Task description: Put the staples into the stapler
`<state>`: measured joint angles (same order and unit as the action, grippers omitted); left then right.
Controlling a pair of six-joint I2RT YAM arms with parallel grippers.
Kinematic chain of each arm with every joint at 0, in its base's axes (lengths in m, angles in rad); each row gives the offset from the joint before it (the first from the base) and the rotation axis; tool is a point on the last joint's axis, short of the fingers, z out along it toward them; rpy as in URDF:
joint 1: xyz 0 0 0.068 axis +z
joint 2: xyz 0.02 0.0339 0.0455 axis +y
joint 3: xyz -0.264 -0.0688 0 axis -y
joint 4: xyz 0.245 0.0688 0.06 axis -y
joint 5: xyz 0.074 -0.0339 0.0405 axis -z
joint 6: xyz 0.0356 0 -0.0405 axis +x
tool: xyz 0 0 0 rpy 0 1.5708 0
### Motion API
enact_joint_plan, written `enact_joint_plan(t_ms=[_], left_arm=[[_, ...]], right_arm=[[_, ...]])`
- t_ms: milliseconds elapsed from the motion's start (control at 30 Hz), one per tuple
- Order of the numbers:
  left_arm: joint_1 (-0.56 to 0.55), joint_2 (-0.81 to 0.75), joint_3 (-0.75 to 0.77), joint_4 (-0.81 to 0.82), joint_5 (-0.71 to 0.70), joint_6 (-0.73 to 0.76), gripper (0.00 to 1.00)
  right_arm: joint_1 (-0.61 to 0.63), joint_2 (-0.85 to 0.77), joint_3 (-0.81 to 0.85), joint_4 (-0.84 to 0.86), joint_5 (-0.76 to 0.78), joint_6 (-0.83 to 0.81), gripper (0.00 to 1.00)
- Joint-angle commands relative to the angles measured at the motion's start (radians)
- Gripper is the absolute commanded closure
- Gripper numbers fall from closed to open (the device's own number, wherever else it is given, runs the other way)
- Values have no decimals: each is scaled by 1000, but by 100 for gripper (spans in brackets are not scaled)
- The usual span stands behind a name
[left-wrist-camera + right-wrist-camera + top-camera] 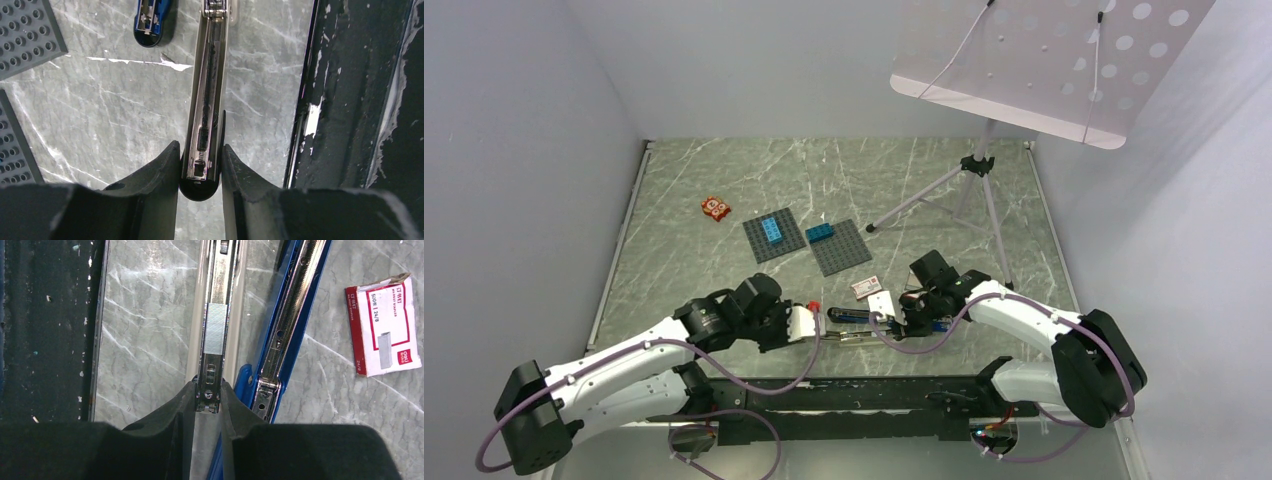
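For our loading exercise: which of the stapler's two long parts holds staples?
The silver channel, between the right fingers: a staple strip lies in it. The blue arm beside it carries a spring, no staples.

**Top view:** fixed, high above and behind the black rail (854,400) I am bolted to. It tilts down and forward, stands far off, and takes in the whole table (924,170).

**Left wrist view:** set just behind my left fingers (150,180), looking down along them at the tabletop from very close. The stapler (207,100) runs away up the frame, with the rail on the right.

**Right wrist view:** set just behind my right fingers (170,425), with the same downward look, equally close. The rail is on the left and the box (387,325) on the right.

**Shared:** both wrist views hold the stapler's metal channel, seen from opposite ends. The top view holds all of it, small, at near centre.
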<state>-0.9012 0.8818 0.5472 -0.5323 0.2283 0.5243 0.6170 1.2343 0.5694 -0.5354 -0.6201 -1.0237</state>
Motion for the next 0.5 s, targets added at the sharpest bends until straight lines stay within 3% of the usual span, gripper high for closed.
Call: enact_joint_plan(t_ms=[0, 467], left_arm=[[0, -32, 69, 151, 12, -139, 100], [-4, -99, -2, 457, 63, -319, 100]], right_arm=[[12, -3, 20, -1, -29, 16, 88], [21, 3, 31, 0, -77, 43, 93]])
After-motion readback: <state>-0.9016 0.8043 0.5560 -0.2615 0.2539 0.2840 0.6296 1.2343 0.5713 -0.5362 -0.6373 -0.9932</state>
